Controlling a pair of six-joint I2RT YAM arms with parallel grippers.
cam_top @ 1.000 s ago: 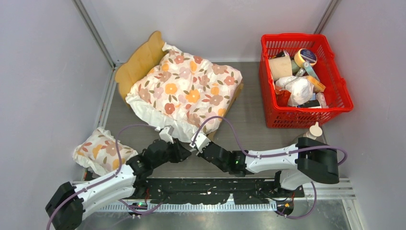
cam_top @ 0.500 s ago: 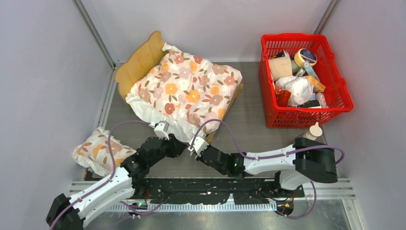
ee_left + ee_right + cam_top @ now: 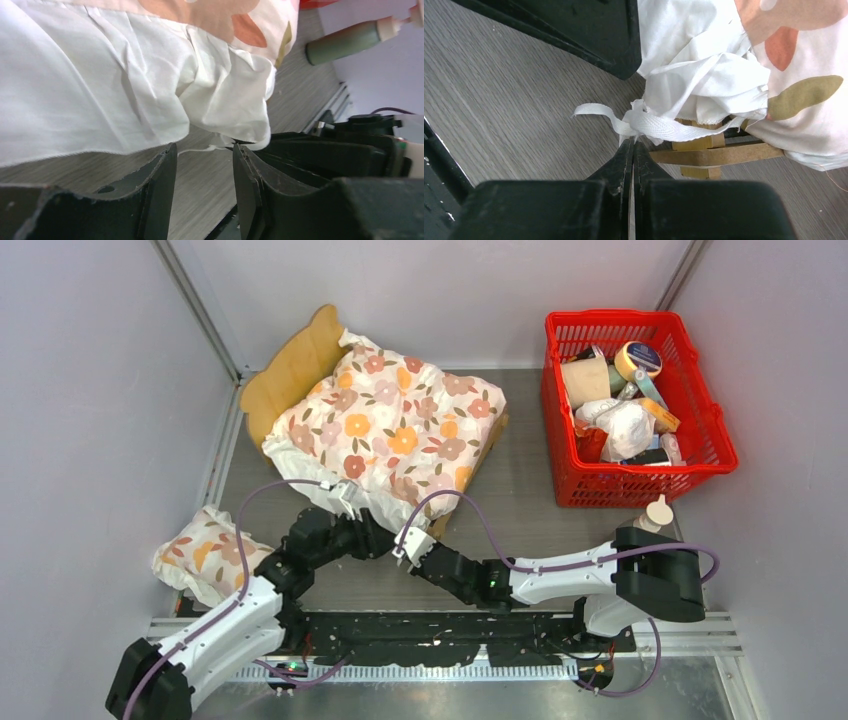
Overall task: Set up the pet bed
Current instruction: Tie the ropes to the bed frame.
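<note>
Pet bed [image 3: 295, 365]: light-wood frame, scalloped headboard at far-left, sits back-left on the surface [image 3: 530, 490], angled w/ foot end toward the arms. Sleeping area fully hidden under floral quilt [image 3: 395, 430], which drapes over the near side and foot; white underside hangs down to the surface. Right wrist view: bit of the wood frame [image 3: 714, 155] shows under the bunched white fabric [image 3: 694, 55] at the near corner.

White tie [image 3: 649, 125] hangs off that quilt corner, loose end lying toward the left. Right jaws: closed tight, no gap, tips right at the tie's knot; can't tell if any tie is nipped between them. Right arm [image 3: 560, 575] reaches in from the right.

Left jaws: partway apart, nothing between them, bare wood-grain seen thru the gap; tips just below the quilt's white hem [image 3: 100, 85], well above the surface. Left arm [image 3: 240, 610] reaches in from the left, wrist just beside the right one at the bed's near edge.

Small floral pillow [image 3: 208, 555] on the surface at left, apart from the bed. Red basket [image 3: 640, 485] back-right, full of misc items. Bottle w/ white cap [image 3: 657, 512] just in front of the basket.
</note>
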